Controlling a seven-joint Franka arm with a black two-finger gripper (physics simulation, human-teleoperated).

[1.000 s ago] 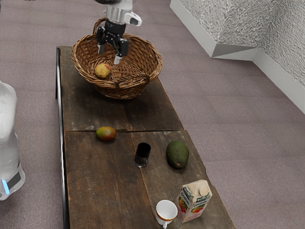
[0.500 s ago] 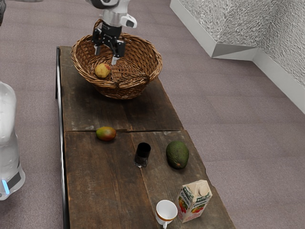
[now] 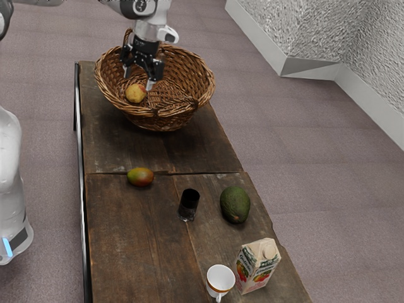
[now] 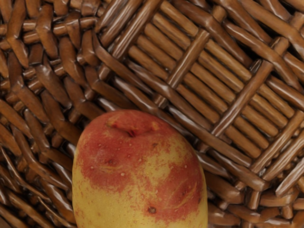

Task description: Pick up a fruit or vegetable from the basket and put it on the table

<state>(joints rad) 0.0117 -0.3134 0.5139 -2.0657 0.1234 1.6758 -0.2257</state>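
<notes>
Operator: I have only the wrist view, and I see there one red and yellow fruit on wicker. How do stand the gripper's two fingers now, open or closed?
Observer: Open; in the exterior view the gripper has its two fingers apart.
Operator: Thank you. Which other fruits or vegetables are lying on the table?
Observer: What look like a mango and an avocado lie on the table.
Operator: And is there something next to the avocado which I must not hit?
Observer: A dark glass stands between the mango and the avocado.
</notes>
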